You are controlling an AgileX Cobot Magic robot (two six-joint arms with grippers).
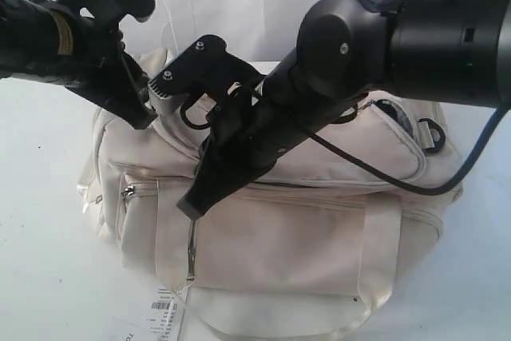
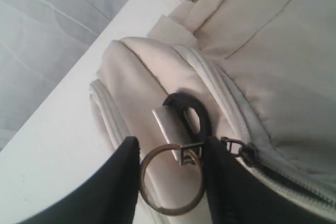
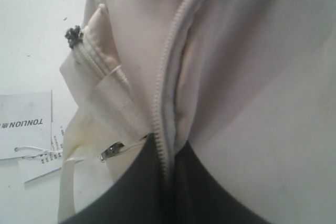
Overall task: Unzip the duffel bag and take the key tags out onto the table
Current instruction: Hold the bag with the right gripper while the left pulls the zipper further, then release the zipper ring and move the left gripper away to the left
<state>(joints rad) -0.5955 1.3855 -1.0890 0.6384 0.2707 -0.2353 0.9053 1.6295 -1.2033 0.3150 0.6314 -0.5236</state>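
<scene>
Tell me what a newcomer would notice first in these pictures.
A big cream duffel bag fills the middle of the white table, with black robot arms crossing over its top. At one end of the bag the left gripper clasps a metal ring. The right gripper pinches the bag along its zipper.

In the exterior view the right arm (image 1: 263, 129) is covering the top zip of the duffel bag (image 1: 303, 237), and the picture's edge is cutting through the white hangtag (image 1: 164, 315), its print too small to read. The fingers (image 2: 115, 182) of the left gripper (image 2: 170, 142) are flanking a metal ring (image 2: 149, 203), but whether they are pinching it is not showing.
</scene>
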